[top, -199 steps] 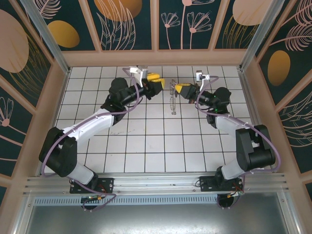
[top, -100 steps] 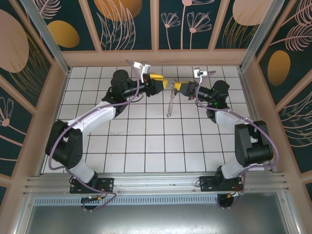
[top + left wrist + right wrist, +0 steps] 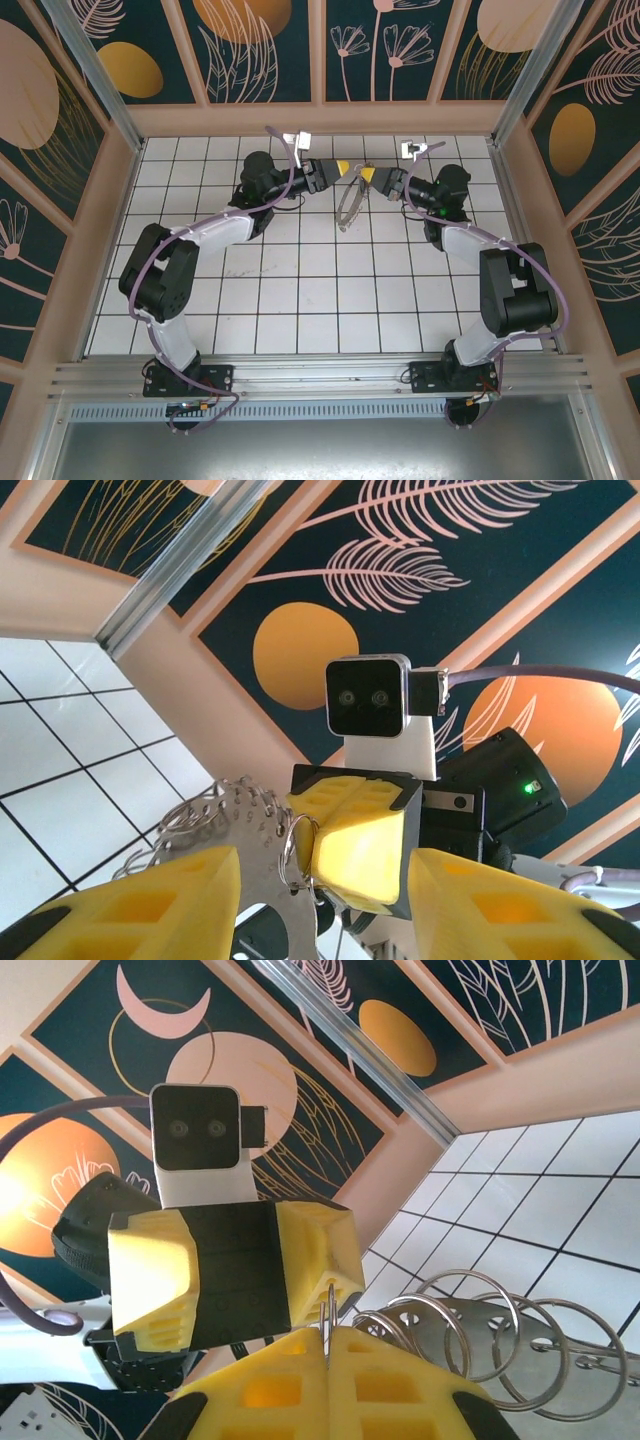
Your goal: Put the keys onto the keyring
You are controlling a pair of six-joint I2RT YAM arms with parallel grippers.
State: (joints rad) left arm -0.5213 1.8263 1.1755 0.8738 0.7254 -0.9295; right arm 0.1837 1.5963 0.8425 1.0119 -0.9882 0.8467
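The keyring (image 3: 350, 206) is a silvery bundle: a flat perforated metal plate (image 3: 545, 1345) carrying several thin wire rings (image 3: 470, 1310). It hangs above the tiles at the back of the table. My right gripper (image 3: 366, 174) is shut on one thin ring (image 3: 328, 1312) of it, pinched between its yellow pads (image 3: 400, 1385). My left gripper (image 3: 343, 167) faces it tip to tip, open, its yellow fingers (image 3: 150, 900) apart just short of the right gripper's tips (image 3: 360, 845) and the pinched ring (image 3: 293, 848). No small dark key is visible.
The back wall panel (image 3: 320, 118) stands close behind both grippers. White tiled floor (image 3: 320, 290) spreads toward the arm bases. Purple cables (image 3: 290, 160) loop over both wrists.
My left gripper has travelled right and now stops just short of the right gripper's tips. The right gripper edged down, and the hanging keyring swung with it.
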